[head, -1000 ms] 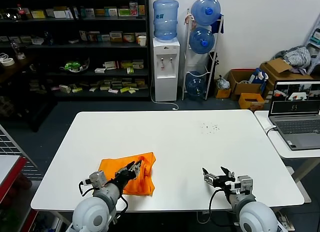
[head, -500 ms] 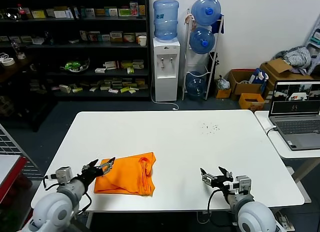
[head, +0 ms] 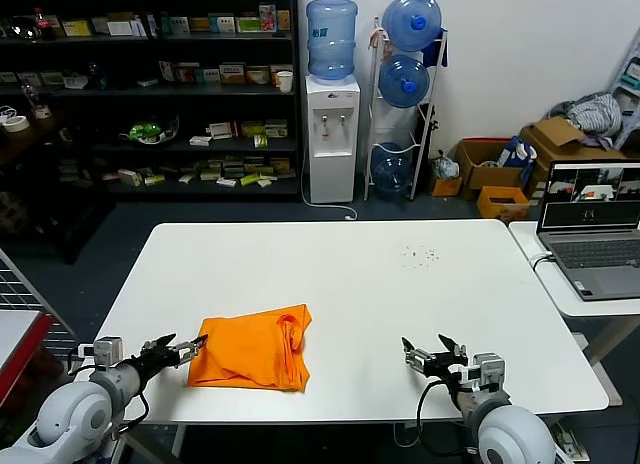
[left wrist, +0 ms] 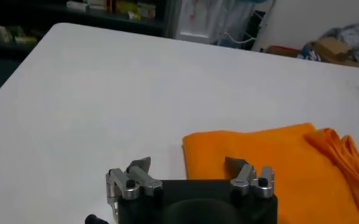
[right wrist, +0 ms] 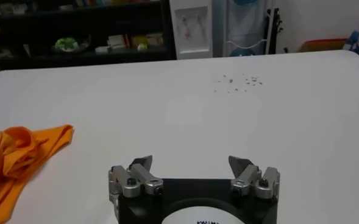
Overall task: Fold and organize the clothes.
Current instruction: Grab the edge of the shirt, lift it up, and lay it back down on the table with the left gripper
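Place: storeroom-style lab or office | signs: dark shelves (head: 150, 94) stacked with small boxed goods, water dispenser (head: 331, 104) (spare bottles racked beside it), cardboard boxes (head: 500, 169), open laptop (head: 590, 224), white table (head: 400, 284)

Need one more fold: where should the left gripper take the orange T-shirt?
Probably the flat, straight edge of the orange T-shirt nearest the left gripper, coming in low from the robot's left. That edge lies smooth on the table; the far side is bunched.
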{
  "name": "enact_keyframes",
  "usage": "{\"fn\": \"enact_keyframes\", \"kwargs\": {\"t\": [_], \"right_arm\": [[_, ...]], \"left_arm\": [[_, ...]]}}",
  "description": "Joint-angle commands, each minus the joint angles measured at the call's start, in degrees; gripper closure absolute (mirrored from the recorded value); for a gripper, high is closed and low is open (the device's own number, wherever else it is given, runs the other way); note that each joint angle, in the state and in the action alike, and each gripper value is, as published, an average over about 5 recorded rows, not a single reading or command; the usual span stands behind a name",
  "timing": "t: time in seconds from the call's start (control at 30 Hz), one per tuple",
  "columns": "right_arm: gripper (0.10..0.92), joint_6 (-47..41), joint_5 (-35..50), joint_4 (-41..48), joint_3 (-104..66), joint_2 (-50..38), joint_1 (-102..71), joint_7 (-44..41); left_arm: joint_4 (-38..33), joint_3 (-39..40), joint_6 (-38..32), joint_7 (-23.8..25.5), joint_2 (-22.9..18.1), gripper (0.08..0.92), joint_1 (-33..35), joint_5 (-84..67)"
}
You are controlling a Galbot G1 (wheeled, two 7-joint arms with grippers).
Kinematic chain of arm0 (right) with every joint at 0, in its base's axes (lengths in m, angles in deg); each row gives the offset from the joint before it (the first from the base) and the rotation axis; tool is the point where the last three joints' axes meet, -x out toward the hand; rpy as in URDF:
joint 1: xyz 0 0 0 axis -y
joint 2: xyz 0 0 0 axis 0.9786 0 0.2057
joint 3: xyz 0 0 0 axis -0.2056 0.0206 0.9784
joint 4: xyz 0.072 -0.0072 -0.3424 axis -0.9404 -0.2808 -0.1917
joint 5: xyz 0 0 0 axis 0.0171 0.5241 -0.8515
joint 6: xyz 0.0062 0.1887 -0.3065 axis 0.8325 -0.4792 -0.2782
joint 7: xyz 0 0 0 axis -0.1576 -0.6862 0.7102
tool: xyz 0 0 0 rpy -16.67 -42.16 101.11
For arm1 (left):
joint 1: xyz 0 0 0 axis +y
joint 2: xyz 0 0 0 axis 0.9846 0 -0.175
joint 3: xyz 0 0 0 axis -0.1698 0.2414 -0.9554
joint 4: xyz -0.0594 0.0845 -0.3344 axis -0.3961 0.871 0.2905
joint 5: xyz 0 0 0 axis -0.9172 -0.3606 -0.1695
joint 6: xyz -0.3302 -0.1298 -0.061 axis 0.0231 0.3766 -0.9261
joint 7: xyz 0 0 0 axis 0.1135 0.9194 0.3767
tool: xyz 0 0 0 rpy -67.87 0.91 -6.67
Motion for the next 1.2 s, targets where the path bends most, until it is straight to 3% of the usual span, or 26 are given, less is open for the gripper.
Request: {"fn": "enact_keyframes", "kwargs": {"t": [0.03,0.4,1.2], "right_arm": [[0.203,0.05,0.09,0.16,0.15,0.06,0.26,0.01],[0.203,0.03,0.11,0.06,0.0,-0.04,0.03,0.05],[0.203,0.27,-0.03,0.63,0.28,0.42,0.14,0.04]], "left_arm": [[4.15,1.27,0.17,3.97,2.2,0.177,-0.96,0.78],[2.93,3.4,0.35,2.79,1.23,0.194,-1.67,0.94],[-1.87,2.4,-2.17,1.17,-1.6,0.859,-0.33,1.25]]}}
